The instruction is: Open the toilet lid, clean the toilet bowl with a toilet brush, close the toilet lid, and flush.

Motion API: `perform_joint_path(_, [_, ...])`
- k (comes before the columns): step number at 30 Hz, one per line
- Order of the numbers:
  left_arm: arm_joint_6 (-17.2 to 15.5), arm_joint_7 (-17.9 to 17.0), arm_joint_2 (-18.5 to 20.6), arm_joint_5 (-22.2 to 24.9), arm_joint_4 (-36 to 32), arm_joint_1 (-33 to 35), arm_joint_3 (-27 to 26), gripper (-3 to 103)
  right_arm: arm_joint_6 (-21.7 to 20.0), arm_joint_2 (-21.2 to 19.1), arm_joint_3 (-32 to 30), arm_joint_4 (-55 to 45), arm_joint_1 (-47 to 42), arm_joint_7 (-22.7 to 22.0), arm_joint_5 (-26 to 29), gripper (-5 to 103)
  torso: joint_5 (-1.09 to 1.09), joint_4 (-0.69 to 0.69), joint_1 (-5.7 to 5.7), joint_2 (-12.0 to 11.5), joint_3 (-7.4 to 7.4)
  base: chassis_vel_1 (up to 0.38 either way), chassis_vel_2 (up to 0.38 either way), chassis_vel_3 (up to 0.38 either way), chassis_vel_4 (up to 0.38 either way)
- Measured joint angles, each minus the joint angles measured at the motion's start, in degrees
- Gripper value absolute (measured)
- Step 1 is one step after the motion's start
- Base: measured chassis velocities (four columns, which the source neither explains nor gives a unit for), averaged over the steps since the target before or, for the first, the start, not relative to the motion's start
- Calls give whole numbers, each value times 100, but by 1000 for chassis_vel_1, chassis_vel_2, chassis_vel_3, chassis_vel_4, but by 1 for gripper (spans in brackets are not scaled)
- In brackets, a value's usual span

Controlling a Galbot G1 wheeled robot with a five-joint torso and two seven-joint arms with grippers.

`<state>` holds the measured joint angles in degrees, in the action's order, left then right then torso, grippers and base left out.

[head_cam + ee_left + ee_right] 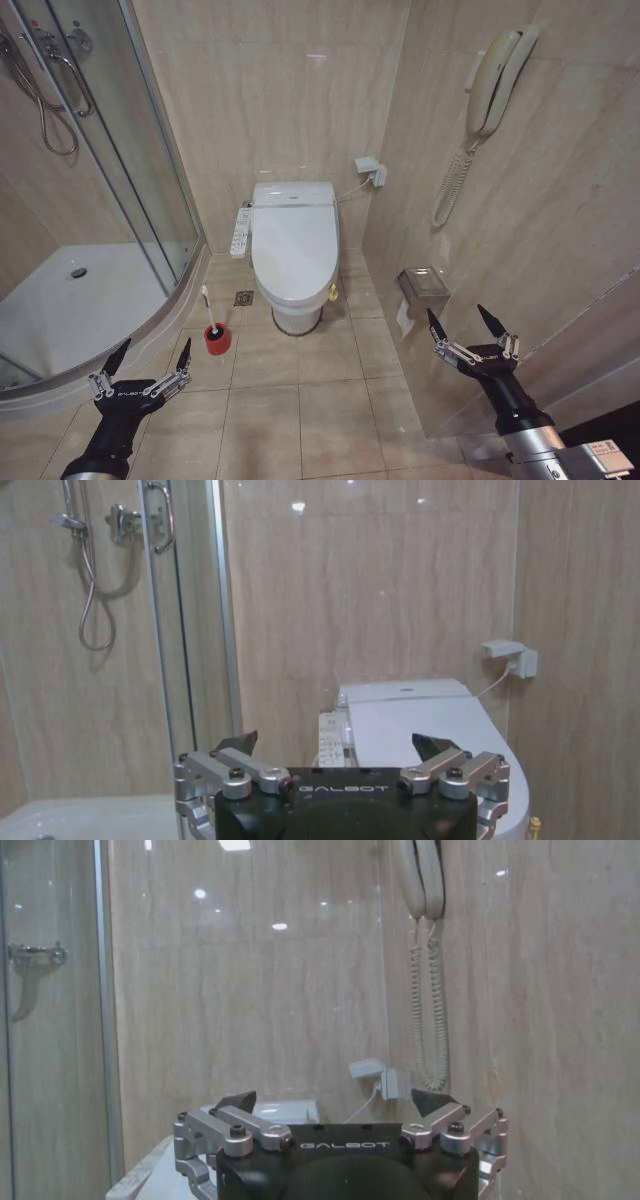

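Both arms are held low over the floor, apart from everything. The left pincer [152, 355] is spread wide and empty; the right pincer [463, 322] likewise. The toilet lid [293, 240] is seen shut, ahead between them. The toilet brush [210, 318] is parked in its red holder [217, 339], just beyond the left pincer.
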<state>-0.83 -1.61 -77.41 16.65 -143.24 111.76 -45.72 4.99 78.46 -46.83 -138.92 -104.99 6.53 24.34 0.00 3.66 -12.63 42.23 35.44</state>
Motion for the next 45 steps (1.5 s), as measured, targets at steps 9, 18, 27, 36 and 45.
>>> perform_joint_path(9, [0, 0, 0, 0, 0, 0, 0, 100, 0, 0, 0, 0, 1, 0, 0, 100, 0, 1, -4, -2, 1, -24, 16, 23, -14])
perform_joint_path(18, [0, 0, 0, 0, 0, 0, 0, 100, 0, 0, 0, 0, 1, 0, 0, 100, 0, 1, -1, -2, 1, 0, 0, 0, 0])
perform_joint_path(27, [0, 0, 0, 0, 0, 0, 0, 100, 0, 0, 0, 0, 0, 0, 0, 100, 0, 0, -2, -2, 1, 0, 0, 0, 0])
perform_joint_path(36, [0, 0, 0, 0, 0, 0, 0, 100, 0, 0, 0, 0, 1, 0, 0, 100, 0, 0, -2, -2, 0, 0, 0, 0, 0])
perform_joint_path(45, [0, 0, 0, 0, 0, 0, 0, 100, 0, 0, 0, 0, 0, 0, 0, 100, 0, 0, -2, -2, 0, 0, 0, 0, 0])
